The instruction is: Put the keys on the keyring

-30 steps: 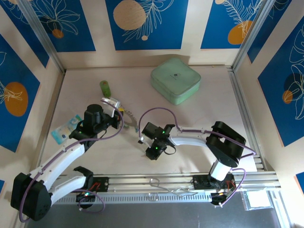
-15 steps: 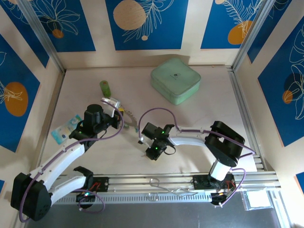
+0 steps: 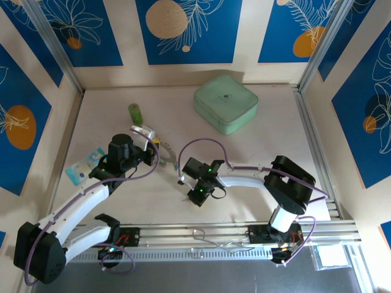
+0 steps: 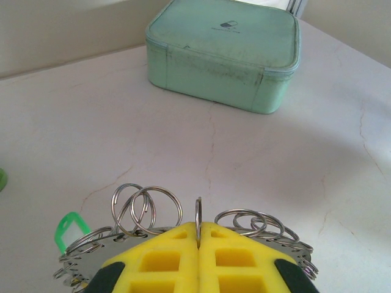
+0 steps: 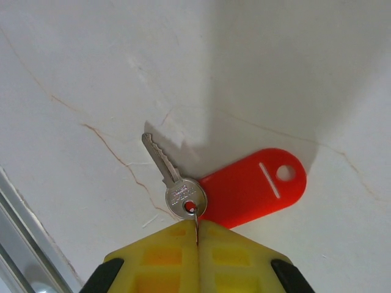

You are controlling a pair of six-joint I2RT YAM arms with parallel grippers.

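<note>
Key (image 5: 185, 198), red-tagged: small ring pinched by closed right gripper (image 5: 197, 235), blade directed away from gripper. Keyring (image 4: 82, 256): upright loop clamped in closed left gripper (image 4: 199, 235), held nearby, leftward.

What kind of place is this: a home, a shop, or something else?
Probably a robot test booth, not a home: a pale marble-patterned tabletop walled by blue decorative panels, with two white robot arms bolted to a silvery metal rail at its near edge.
</note>
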